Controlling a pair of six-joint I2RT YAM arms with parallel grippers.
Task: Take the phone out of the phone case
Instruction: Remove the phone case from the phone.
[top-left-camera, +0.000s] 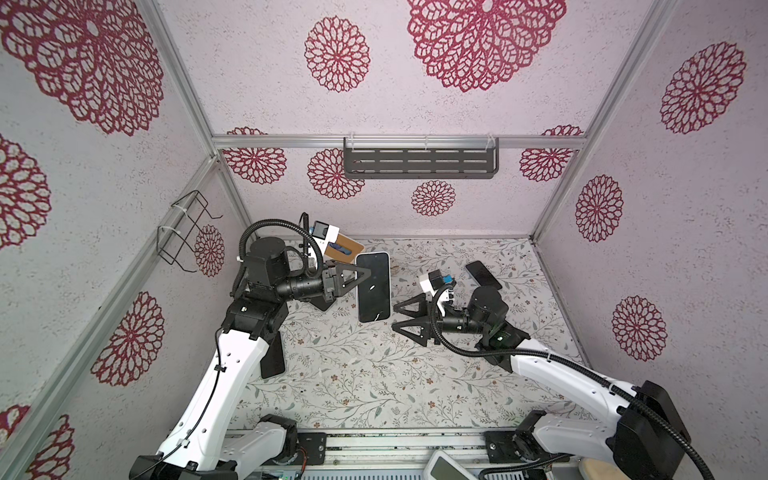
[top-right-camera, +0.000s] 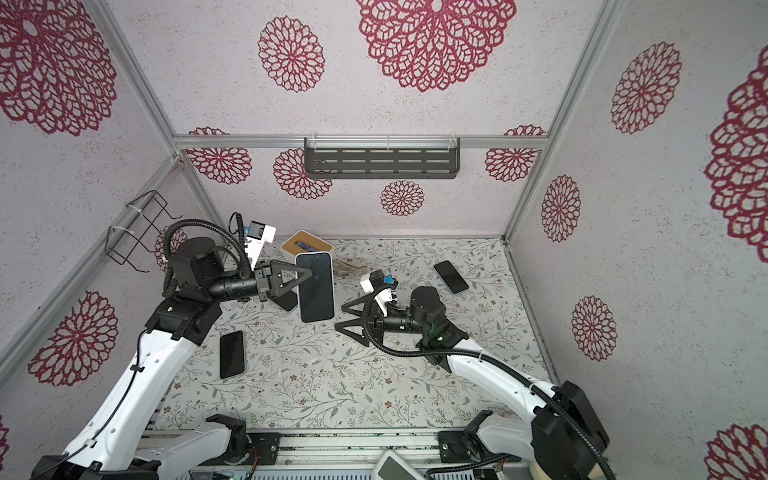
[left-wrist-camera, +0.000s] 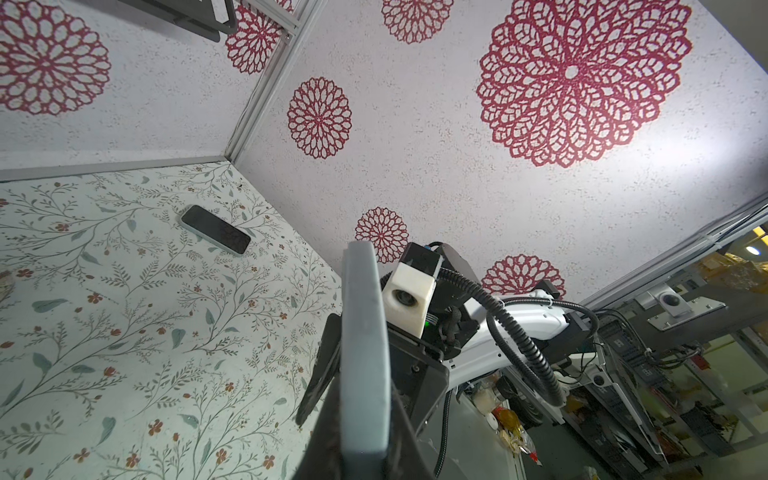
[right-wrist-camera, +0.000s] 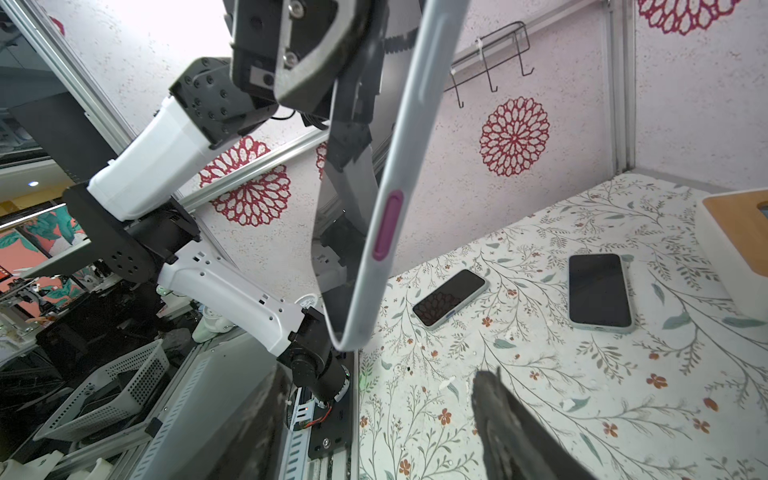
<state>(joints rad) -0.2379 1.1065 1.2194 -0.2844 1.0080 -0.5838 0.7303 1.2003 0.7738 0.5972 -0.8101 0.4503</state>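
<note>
The left pincer (top-left-camera: 360, 277) is clamped on 1 long edge of the dark-screened slab phone (top-left-camera: 373, 286), which sits in its pale blue-grey, soft-looking case (right-wrist-camera: 405, 166) with a magenta side button. It holds the phone raised clear of the floral-patterned desk (top-left-camera: 353, 374), screen facing the camera in both top views. I judge that lifting it this way leaves the opposite edge and the near end free for a 2nd grip. The right pincer (top-left-camera: 397, 318) stands wide open and empty just beside that near end, not touching it, apparently lined up to catch a case lip or corner and peel it. The phone is fully seated in the case, so extraction has not begun. A spare dark phone (top-left-camera: 483, 274) lies flat on the desk, well apart.
</note>
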